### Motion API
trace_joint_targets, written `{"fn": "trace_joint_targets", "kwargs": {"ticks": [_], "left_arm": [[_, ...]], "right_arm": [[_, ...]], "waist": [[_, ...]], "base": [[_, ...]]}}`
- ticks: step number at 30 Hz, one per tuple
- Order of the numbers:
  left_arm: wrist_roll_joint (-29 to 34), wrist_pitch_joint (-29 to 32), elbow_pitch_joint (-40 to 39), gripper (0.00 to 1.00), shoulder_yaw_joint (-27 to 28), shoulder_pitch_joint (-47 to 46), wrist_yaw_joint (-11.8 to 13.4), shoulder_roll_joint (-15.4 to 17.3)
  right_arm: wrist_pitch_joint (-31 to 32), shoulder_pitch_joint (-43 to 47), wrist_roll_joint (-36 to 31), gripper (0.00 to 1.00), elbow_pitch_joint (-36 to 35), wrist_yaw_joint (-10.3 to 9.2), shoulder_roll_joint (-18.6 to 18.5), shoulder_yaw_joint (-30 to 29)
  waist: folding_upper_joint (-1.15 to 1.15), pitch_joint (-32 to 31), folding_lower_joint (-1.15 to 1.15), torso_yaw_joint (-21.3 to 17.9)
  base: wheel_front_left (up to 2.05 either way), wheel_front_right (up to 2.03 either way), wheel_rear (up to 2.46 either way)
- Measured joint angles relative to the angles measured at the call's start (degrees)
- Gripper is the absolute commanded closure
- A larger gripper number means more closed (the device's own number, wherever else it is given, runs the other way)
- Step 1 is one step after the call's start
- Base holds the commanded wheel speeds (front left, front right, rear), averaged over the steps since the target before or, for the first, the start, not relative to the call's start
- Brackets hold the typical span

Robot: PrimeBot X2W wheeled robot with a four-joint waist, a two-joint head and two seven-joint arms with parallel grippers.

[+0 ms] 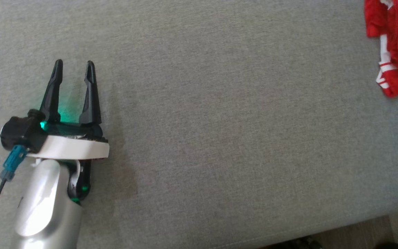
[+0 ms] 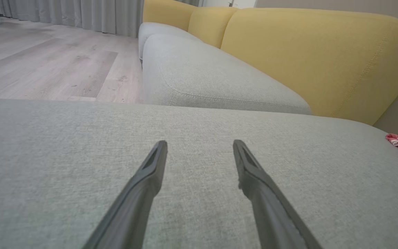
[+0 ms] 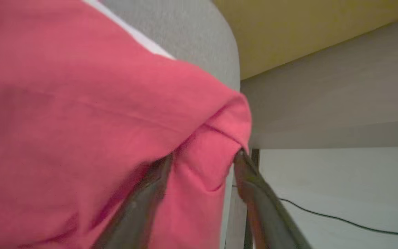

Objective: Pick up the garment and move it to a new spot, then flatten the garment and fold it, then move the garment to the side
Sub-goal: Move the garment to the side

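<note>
- Left gripper (image 1: 74,69): jaws wide apart and empty, low over bare cushion (image 1: 219,121), well apart from the garment (image 1: 397,45).
- Right gripper (image 3: 204,155): fingers spread, with a fold of garment lying between them and touching one fingertip. I see no pinch, so I judge it open, not gripping.
- Location: in the head view the garment lies bunched at the cushion's far right corner, close to the edge.
- Handling, as I judge it: light, soft and limp. It will sag and drape from any single hold and drag slightly on the weave. It is not fragile.
- Hold: take a doubled fold or the striped hem. For flattening, take two corners.
- Materials: matte red knit with white stripes (image 1: 385,66); grey woven cushion with rounded corners; yellow backrest (image 2: 306,52).
</note>
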Motion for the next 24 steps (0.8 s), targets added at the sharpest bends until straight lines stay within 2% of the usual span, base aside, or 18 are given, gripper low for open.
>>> {"fn": "trace_joint_targets", "kwargs": {"ticks": [7,11,14,17,19,24], "left_arm": [[-0.10,-0.04,0.98,0.00,-0.02,0.19,0.13,0.05],[-1.29,-0.80,2.54,0.00,0.03,0.95,0.11,-0.37],[-1.89,-1.42,3.94,0.00,0.34,3.03,0.18,-0.94],[-2.44,-1.66,5.10,0.00,1.11,6.41,0.58,-1.77],[-2.90,-2.09,5.27,0.00,1.99,9.12,0.60,-2.08],[-3.18,-2.13,5.32,0.00,4.35,14.73,1.64,-2.15]], "right_arm": [[-9.21,1.12,-8.18,0.00,3.33,0.00,3.80,-9.77],[-14.89,4.32,-6.62,0.00,4.58,0.00,9.13,-19.90],[-20.69,8.33,-4.04,0.00,2.78,0.00,14.46,-25.40],[-24.85,14.15,-0.99,0.00,-2.01,0.00,20.75,-27.19],[-26.03,18.89,0.51,0.00,-5.63,0.00,23.56,-26.36],[-27.65,31.87,2.75,0.00,-15.24,0.00,26.94,-25.10]], "waist": [[0.00,-1.57,0.00,0.42],[0.00,-4.34,0.00,0.21],[0.00,-7.43,-0.01,-0.06],[0.00,-11.08,-0.02,-0.36],[0.00,-13.70,-0.02,-0.54],[0.00,-20.03,-0.03,-0.65]], "base": [[0.00,0.00,0.00],[0.00,0.00,0.00],[0.00,0.00,0.00],[0.00,0.00,0.00],[0.00,0.00,0.00],[0.00,0.00,0.00]]}}
